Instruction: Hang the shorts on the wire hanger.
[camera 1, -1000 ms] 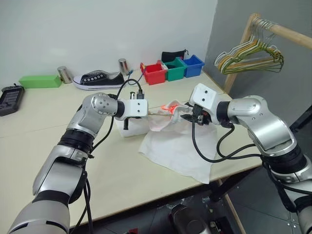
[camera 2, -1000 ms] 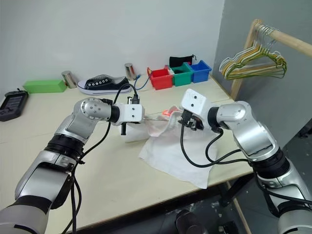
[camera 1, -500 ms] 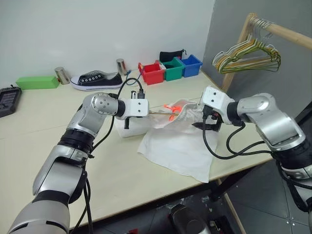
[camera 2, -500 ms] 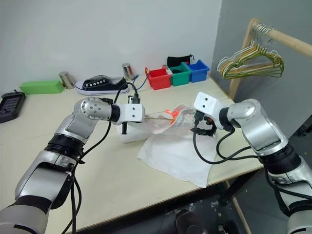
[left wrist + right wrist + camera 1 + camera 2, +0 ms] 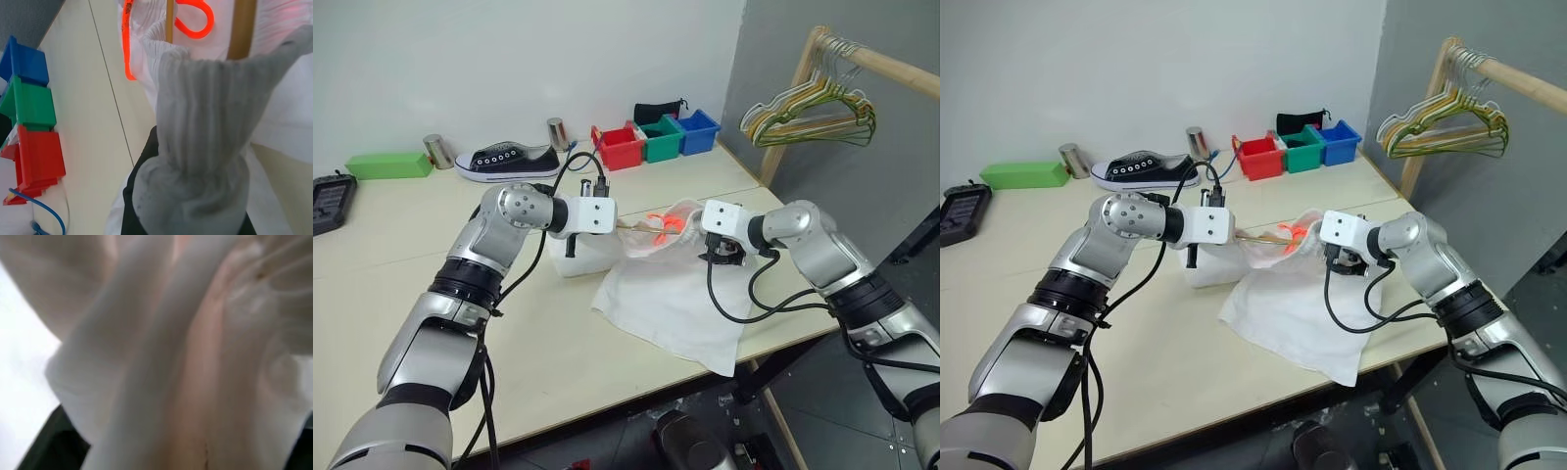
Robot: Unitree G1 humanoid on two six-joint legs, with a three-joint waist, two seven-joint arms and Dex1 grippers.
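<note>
A pale beige table [image 5: 391, 264] ran wall to wall under a plain white wall, with a grey partition on the right. Along the back edge, going left to right: a black device [image 5: 331, 201] at the far left edge, a green block [image 5: 387, 164], a metal can [image 5: 438, 150], a black sneaker [image 5: 507, 161], a second can [image 5: 557, 132], then red [image 5: 620, 147], green [image 5: 663, 138] and blue bins [image 5: 698, 130] side by side with a black pouch [image 5: 661, 110] behind them. The left and front parts of the tabletop were bare.

The left gripper [image 5: 190, 215] was clamped shut on a bunched fold of the shorts [image 5: 671, 304], holding the waistband up off the table near the centre. The shorts were white with an orange drawstring [image 5: 658, 223]; the rest draped down flat and spread toward the front right corner, one corner hanging just over the table edge. A thin pale rod of the wire hanger [image 5: 243, 29] ran inside the lifted waistband opening, beside the drawstring.

The right gripper [image 5: 721, 257] sat against the raised waistband from the right side, fabric pressed right up to it; could not tell how far its fingers were spread or whether they had hold of the cloth.

Far right, past the table edge, a wooden rail [image 5: 871, 64] carried a bunch of hangers [image 5: 813, 113], well apart from the arms. Open floor lay below the front edge.
</note>
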